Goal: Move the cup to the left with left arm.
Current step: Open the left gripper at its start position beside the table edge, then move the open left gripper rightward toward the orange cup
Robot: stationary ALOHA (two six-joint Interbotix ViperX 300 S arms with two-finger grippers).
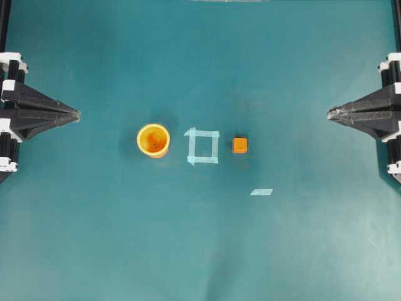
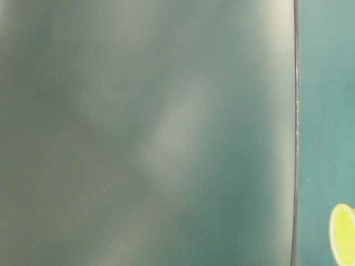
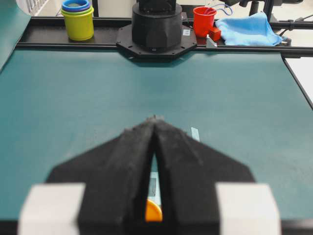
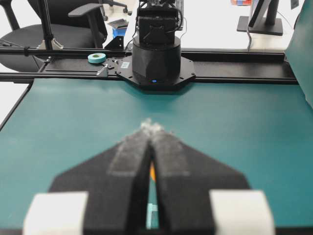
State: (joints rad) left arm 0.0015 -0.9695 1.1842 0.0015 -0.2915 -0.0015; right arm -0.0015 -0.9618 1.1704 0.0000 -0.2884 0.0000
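Orange-yellow cup upright on teal table, well ahead of left gripper tips, slightly off their line, not touching. Left fingers pressed together, holding nothing. Right gripper fingers also closed, empty, opp side. Tape square just beyond cup from left tips; orange cube past square, nearer right tips. Loose tape strip nr cube.

My left arm is matte black with white clips along it, ending in a claw of two long wedge fingers tapering to a worn, greyish point. My right claw matches, its tips scuffed pale. From the wrist views I see white blocks behind the fingers and a black octagonal base.
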